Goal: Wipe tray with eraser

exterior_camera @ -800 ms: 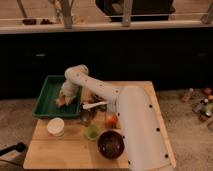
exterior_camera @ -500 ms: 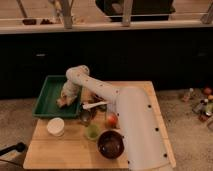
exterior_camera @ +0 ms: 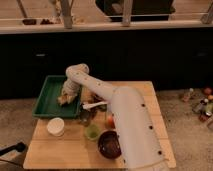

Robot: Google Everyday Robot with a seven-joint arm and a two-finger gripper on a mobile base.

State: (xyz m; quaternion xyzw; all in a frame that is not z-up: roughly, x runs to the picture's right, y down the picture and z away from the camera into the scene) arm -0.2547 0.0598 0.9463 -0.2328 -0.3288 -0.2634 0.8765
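Note:
The dark-green tray (exterior_camera: pixel 48 98) sits at the back left of the wooden table. My white arm reaches over from the right and my gripper (exterior_camera: pixel 64 98) is down inside the tray near its right rim. A small tan-brown eraser (exterior_camera: pixel 62 99) shows at the gripper's tip, resting on the tray floor. The arm's wrist hides the grip itself.
A white cup (exterior_camera: pixel 55 126) stands in front of the tray. A white spoon-like utensil (exterior_camera: pixel 93 105), a green cup (exterior_camera: pixel 92 132), an orange fruit (exterior_camera: pixel 110 121) and a dark round bowl (exterior_camera: pixel 109 144) lie mid-table. Bottles (exterior_camera: pixel 202 102) stand on the floor at right.
The gripper with the eraser has shifted slightly within the tray's right part; the rest of the scene is unchanged.

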